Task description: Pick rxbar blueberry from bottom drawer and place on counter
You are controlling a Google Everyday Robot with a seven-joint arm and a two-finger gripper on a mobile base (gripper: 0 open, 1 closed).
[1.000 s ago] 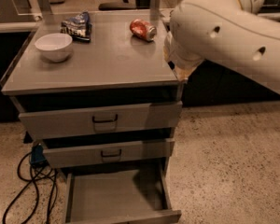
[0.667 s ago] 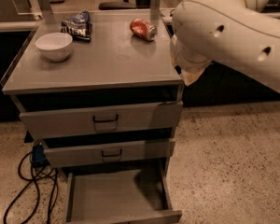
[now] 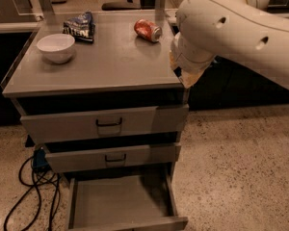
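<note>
White arm (image 3: 241, 28) is reaching in from the upper right. The pincer (image 3: 187, 75) is hanging at the right front corner of the counter (image 3: 115, 71), mostly hidden behind the wrist; it is shut, but cannot tell whether it is pinching anything. The bottom drawer (image 3: 120, 203) is standing pulled out, its visible floor showing bare. The rxbar blueberry is not showing anywhere: not in the drawer, not beside the bowl (image 3: 56, 47), chip bag (image 3: 80, 26) or can (image 3: 147, 30).

Judging: carry-and-place step likely under way, bar possibly hidden in the pincer. Next move is calling for bringing the pincer over bare counter and lowering before letting go.
</note>
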